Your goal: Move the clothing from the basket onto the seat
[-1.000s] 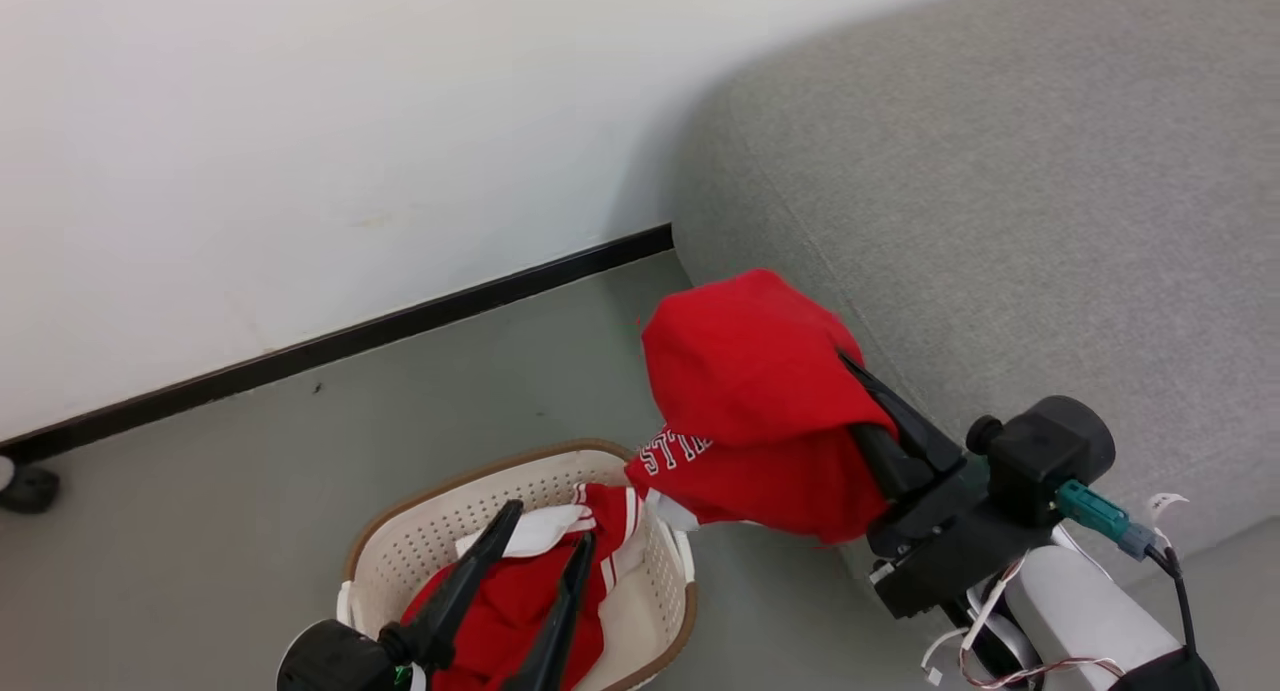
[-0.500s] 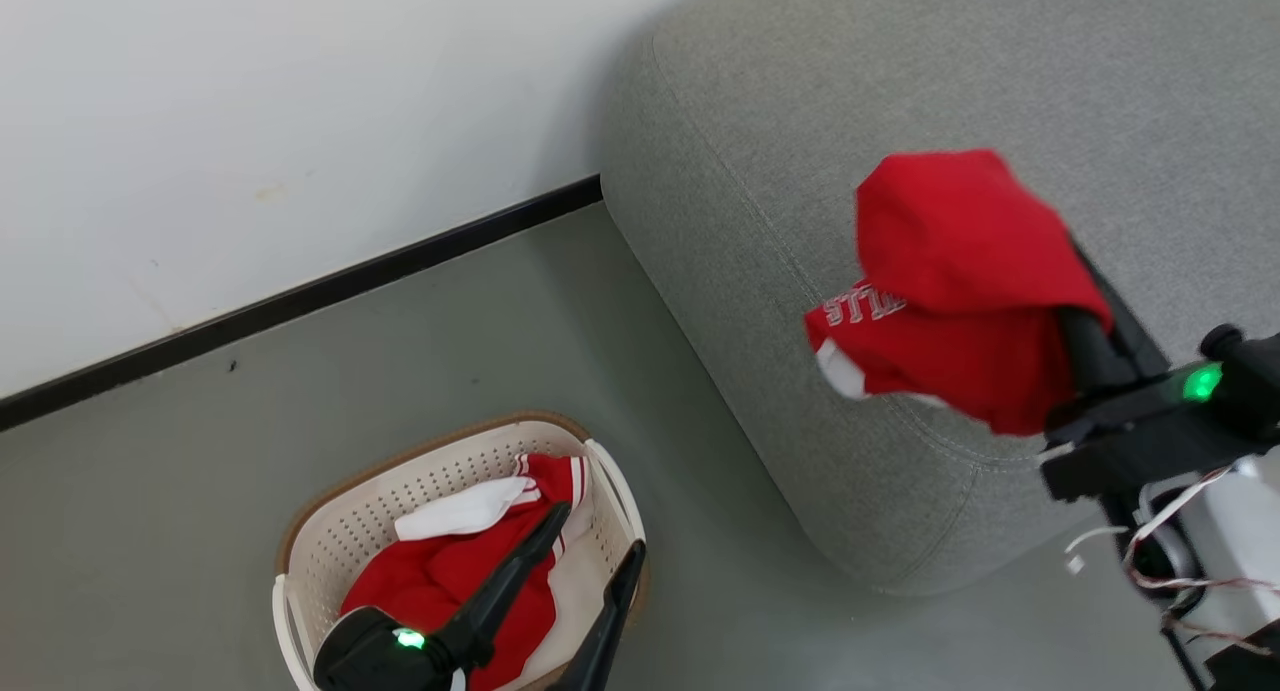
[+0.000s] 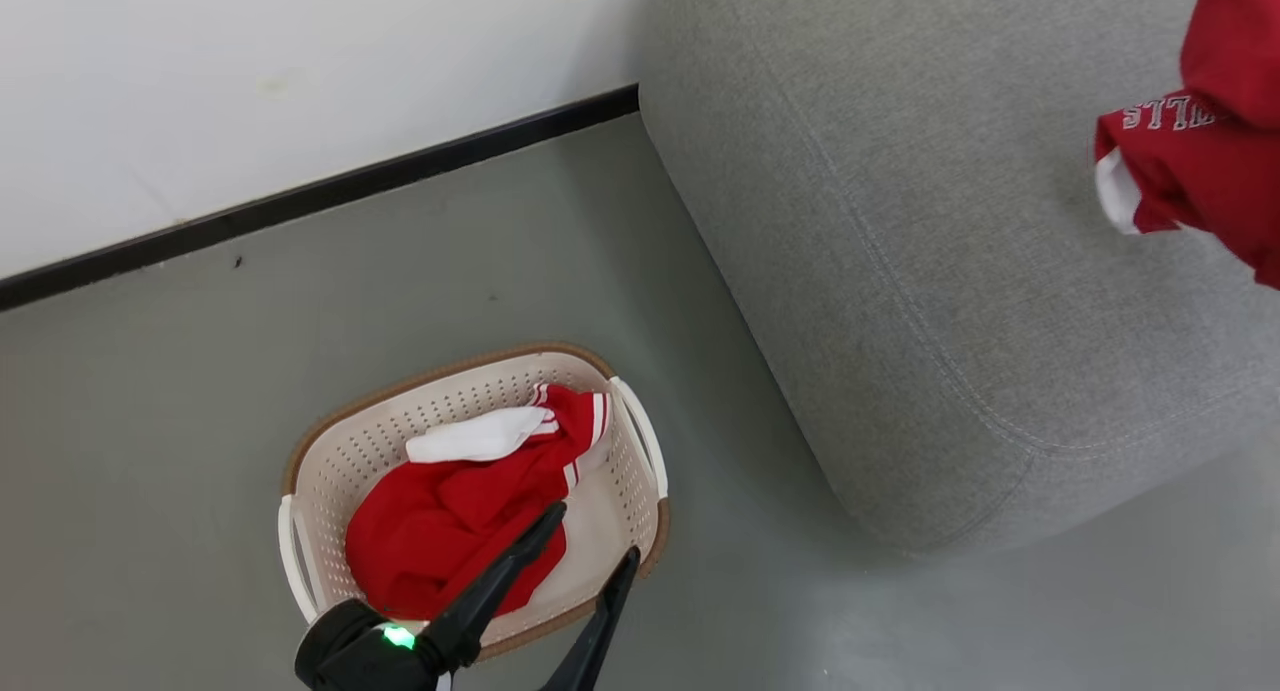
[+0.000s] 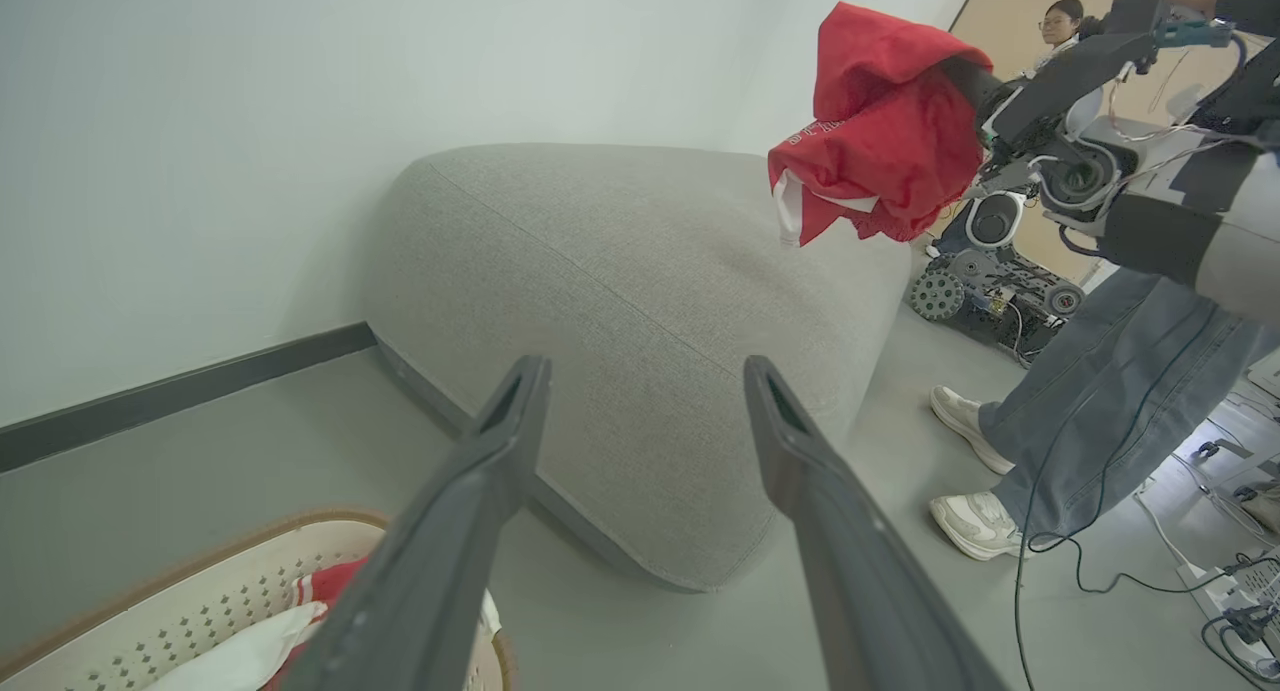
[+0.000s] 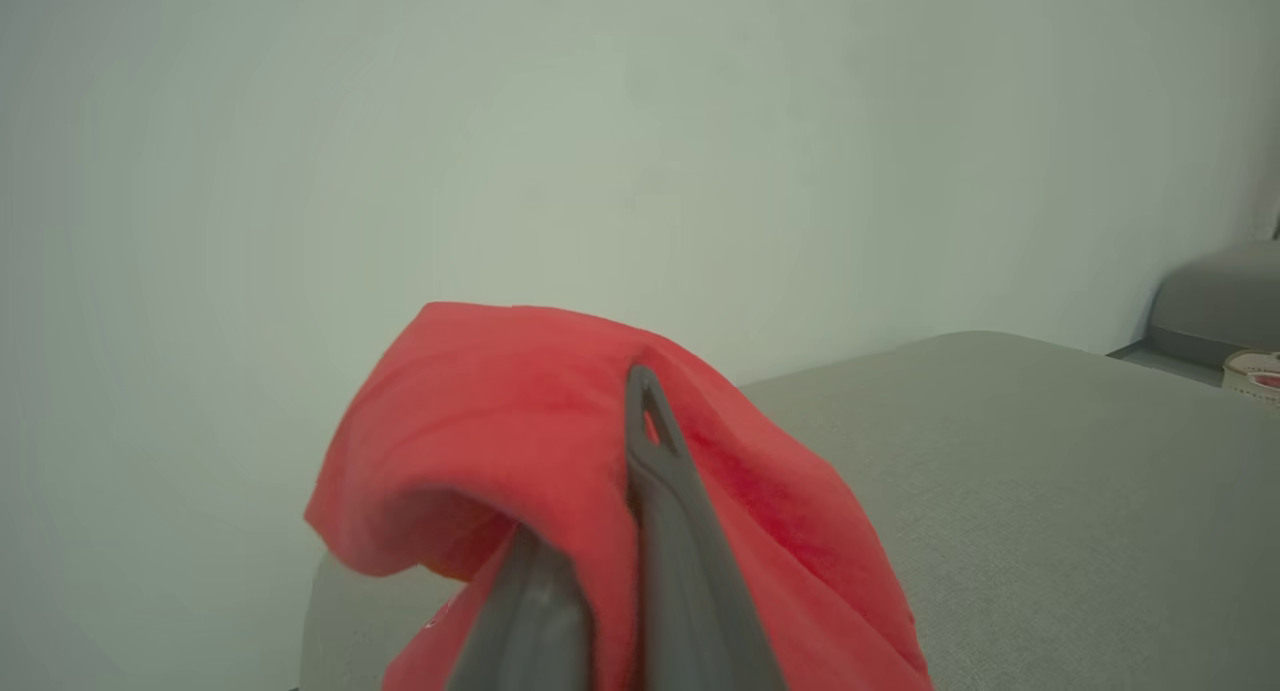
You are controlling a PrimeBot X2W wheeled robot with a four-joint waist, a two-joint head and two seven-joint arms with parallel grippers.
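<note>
Right, status. The right pincer (image 5: 583, 454) is clamped tight on a fold of a red garment (image 3: 1200, 161), with fabric draped over the left finger only. In the left wrist view the bundle hangs in the air above the grey seat (image 3: 900, 221), clear of the cushion top and not touching it. So the key relation is that the seat lies straight below the load. My read is that the next step is to lower and release; no sideways travel looks necessary.

The left pincer (image 3: 592, 533) is spread wide and holds nothing. It hovers over the near end of the laundry basket (image 3: 330, 421), which sits on the floor (image 3: 200, 371) just beside the seat's corner. A second red garment (image 3: 440, 531) lies heaped inside. The heap runs along the oval's long axis, and its striped cuff and white part are at the end towards the seat. The left arm is clearly the nearer one for that pick. The job looks about half done.

Writing: the held garment has white print (image 3: 1165, 114) near its hem. It looks like outlined capitals ending in something like "LLS", and I can't read the full word. No label is readable on the basket.

Risk: a person's legs (image 4: 1080, 391) are standing close by the far side of the seat.
</note>
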